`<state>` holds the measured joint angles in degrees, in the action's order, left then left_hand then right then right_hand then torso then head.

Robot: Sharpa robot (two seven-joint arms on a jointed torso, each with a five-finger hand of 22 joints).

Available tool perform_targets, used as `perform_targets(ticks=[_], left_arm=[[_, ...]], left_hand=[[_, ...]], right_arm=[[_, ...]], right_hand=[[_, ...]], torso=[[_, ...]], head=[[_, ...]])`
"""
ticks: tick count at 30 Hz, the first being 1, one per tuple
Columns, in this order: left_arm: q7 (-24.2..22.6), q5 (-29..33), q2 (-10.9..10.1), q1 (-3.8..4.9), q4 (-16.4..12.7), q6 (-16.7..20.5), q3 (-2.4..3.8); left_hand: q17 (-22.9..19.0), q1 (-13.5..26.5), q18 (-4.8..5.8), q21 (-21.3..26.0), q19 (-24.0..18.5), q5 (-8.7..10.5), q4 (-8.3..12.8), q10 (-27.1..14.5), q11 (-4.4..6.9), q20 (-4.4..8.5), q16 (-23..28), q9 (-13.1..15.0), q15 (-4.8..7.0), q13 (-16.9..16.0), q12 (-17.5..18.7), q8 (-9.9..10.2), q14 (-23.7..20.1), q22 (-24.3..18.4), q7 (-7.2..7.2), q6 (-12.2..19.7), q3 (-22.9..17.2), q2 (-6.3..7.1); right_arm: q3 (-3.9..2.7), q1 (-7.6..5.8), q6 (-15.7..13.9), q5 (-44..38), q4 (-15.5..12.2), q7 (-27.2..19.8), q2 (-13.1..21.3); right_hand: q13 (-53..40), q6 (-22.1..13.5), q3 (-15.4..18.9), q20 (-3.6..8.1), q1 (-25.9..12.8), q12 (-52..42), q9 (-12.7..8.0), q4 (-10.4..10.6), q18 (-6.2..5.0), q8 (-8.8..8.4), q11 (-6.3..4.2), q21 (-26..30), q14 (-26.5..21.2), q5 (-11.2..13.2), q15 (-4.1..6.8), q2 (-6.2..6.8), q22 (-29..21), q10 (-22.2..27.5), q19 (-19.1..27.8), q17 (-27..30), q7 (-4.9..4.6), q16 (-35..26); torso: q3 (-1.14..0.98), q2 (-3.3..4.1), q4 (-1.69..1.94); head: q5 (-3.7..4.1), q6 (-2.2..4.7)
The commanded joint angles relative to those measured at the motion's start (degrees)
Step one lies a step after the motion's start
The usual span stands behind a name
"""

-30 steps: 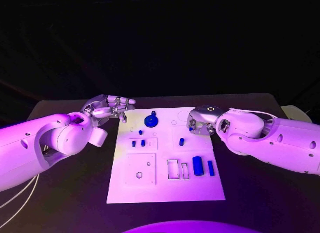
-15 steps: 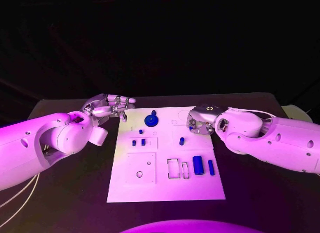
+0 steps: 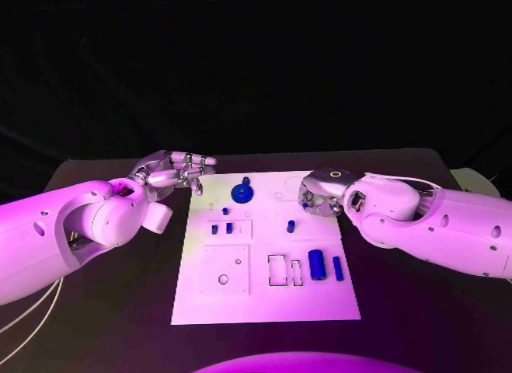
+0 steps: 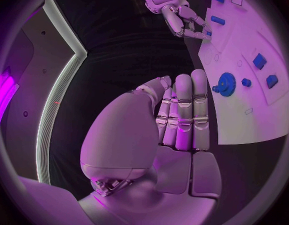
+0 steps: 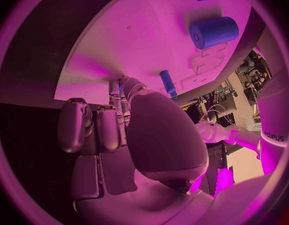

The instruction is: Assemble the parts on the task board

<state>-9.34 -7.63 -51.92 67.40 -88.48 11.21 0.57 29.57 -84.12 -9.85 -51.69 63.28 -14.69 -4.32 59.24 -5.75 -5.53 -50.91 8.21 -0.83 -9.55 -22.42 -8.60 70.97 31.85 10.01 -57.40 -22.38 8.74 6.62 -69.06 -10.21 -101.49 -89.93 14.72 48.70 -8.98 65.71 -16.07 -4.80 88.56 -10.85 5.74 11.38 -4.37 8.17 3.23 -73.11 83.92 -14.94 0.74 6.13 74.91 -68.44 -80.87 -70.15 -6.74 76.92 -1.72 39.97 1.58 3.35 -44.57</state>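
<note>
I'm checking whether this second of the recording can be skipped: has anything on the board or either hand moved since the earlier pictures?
Nothing visibly changed. The left hand hovers beside the task board's far left corner, the right hand is at its right edge, and the blue parts, including the round gear and cylinder, lie where they were.

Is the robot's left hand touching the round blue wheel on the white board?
Apart. In the left wrist view, the left hand is over dark table, with a strip of white board between its fingers and the blue wheel.
</note>
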Motion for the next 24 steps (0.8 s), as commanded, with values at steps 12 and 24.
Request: perform_targets(ticks=[12, 24], left_arm=[[0.77, 0.04, 0.24, 0.07, 0.31, 1.08, 0.03], [1.01, -0.04, 0.40, 0.06, 0.39, 1.38, 0.02]], left_hand=[[-0.43, -0.49, -0.78, 0.59, -0.04, -0.14, 0.55, -0.63, -0.09, -0.15, 0.60, -0.24, 0.02, 0.08, -0.30, -0.31, -0.41, -0.19, 0.29, 0.48, -0.25, -1.03], [-0.54, -0.50, -0.77, 0.66, -0.09, -0.15, 0.61, -0.75, -0.14, -0.16, 0.71, -0.29, -0.01, 0.10, -0.33, -0.32, -0.53, -0.24, 0.34, 0.55, -0.27, -1.03]], right_arm=[[-0.14, 0.03, -5.56, 1.72, -1.25, -0.30, 1.10], [-0.66, -0.26, -6.78, 2.75, -6.12, -0.06, 3.26]], right_hand=[[0.84, 0.37, -2.47, -0.03, -1.91, 0.99, 0.56, -0.69, 0.69, -0.07, -0.08, -0.70, 2.49, -0.02, 0.46, 0.64, 6.46, -1.01, -0.78, -0.18, -0.08, 0.55], [1.00, 0.50, -2.98, -0.05, -2.37, 1.12, 0.71, -0.90, 0.76, -0.08, -0.13, -1.06, 2.51, -0.03, 0.51, 0.92, 6.72, -1.31, -0.97, -0.29, -0.05, 0.67]], torso=[[0.00, -0.06, 0.00], [0.07, 0.00, -0.02]], head=[[0.04, 0.38], [-0.05, 0.48]])
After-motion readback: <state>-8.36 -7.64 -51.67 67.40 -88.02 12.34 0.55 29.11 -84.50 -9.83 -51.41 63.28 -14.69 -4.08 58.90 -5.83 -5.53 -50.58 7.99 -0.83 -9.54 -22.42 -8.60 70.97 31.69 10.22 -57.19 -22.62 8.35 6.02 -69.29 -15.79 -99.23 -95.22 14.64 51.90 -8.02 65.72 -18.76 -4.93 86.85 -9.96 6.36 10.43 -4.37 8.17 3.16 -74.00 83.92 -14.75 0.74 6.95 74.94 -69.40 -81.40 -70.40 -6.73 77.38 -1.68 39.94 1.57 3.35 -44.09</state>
